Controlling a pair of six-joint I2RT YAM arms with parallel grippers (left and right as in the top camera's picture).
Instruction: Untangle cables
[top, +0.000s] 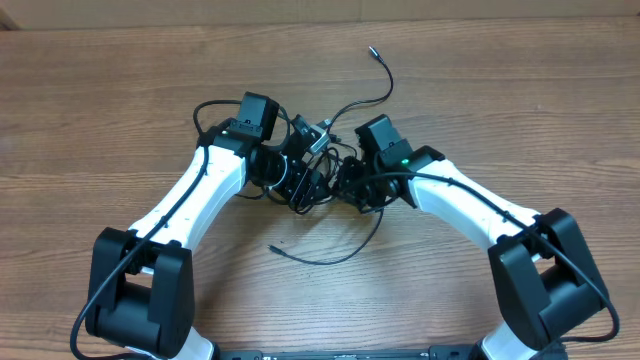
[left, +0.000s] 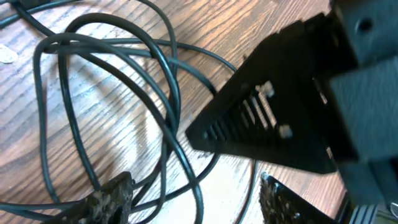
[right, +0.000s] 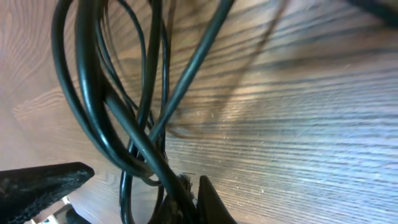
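Observation:
The cables (top: 312, 172) are a knot of thin black cords in the middle of the table, between my two arms. One end with a small plug (top: 373, 50) trails to the far side. Another loose end (top: 273, 247) lies nearer to me. My left gripper (left: 199, 194) is open low over the knot, and several cord loops (left: 165, 106) run between its fingers (left: 112, 198). My right gripper (right: 193, 188) is shut on a strand of the cables (right: 134, 134), which rises as a taut bundle. In the left wrist view the right gripper's black body (left: 273, 118) is close by.
The wooden table (top: 520, 110) runs out on all sides. Thicker black cables lie along both white arms (top: 190, 200), (top: 470, 200). The two gripper heads nearly touch over the knot. The left gripper's finger (right: 37, 180) shows at the lower left of the right wrist view.

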